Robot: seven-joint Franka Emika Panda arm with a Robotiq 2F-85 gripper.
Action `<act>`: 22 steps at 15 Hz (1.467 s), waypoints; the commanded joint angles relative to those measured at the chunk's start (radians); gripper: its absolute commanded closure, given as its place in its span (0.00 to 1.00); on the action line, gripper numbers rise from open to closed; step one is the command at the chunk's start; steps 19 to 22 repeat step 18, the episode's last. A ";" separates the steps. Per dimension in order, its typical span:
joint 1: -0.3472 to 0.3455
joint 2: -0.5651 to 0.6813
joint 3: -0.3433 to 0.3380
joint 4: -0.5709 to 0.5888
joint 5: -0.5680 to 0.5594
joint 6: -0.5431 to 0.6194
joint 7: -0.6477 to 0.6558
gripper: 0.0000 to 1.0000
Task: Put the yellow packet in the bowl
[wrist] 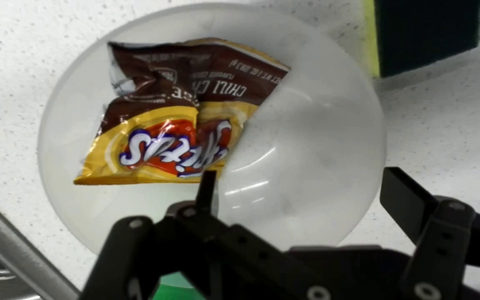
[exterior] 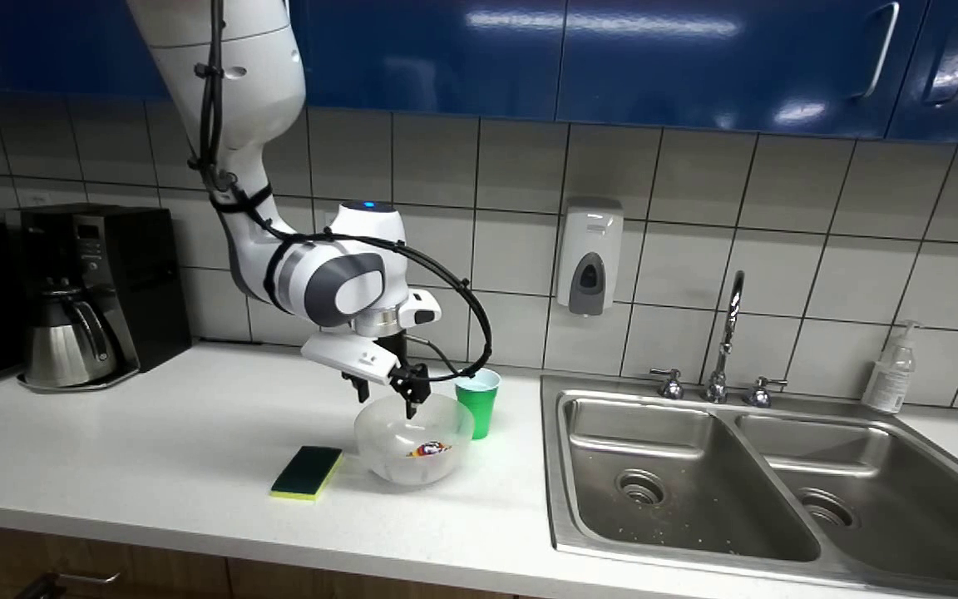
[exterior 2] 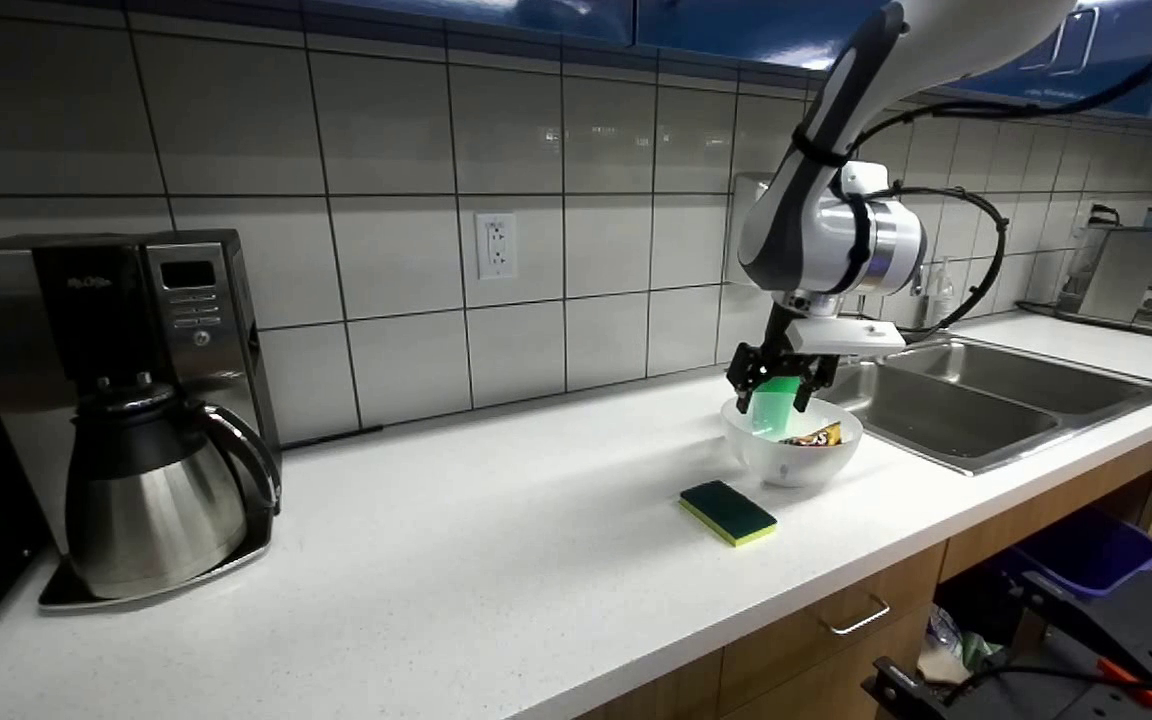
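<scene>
The yellow packet, crinkled with yellow, brown and red marks, lies inside the bowl; it shows in both exterior views (exterior: 429, 449) (exterior 2: 821, 436) and in the wrist view (wrist: 169, 125). The whitish translucent bowl stands upright on the counter in both exterior views (exterior: 392, 462) (exterior 2: 786, 468) and fills much of the wrist view (wrist: 315, 137). My gripper is above the bowl in both exterior views (exterior: 386, 401) (exterior 2: 772, 402). In the wrist view its fingers (wrist: 298, 183) are wide apart with nothing between them. One fingertip overlaps the packet's edge in that picture; the fingers look apart from it.
A green and yellow sponge (exterior: 306, 472) lies beside the bowl. A green cup (exterior: 479, 408) stands close behind the bowl, against the wall side. A steel double sink (exterior: 558, 499) is on the cup's side. A coffee maker (exterior 2: 206, 300) stands at the counter's far end.
</scene>
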 commanded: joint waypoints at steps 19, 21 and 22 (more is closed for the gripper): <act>0.245 -0.740 -0.039 -0.547 0.013 -0.286 -0.008 0.00; 0.245 -0.740 -0.039 -0.547 0.013 -0.286 -0.008 0.00; 0.245 -0.740 -0.039 -0.547 0.013 -0.286 -0.008 0.00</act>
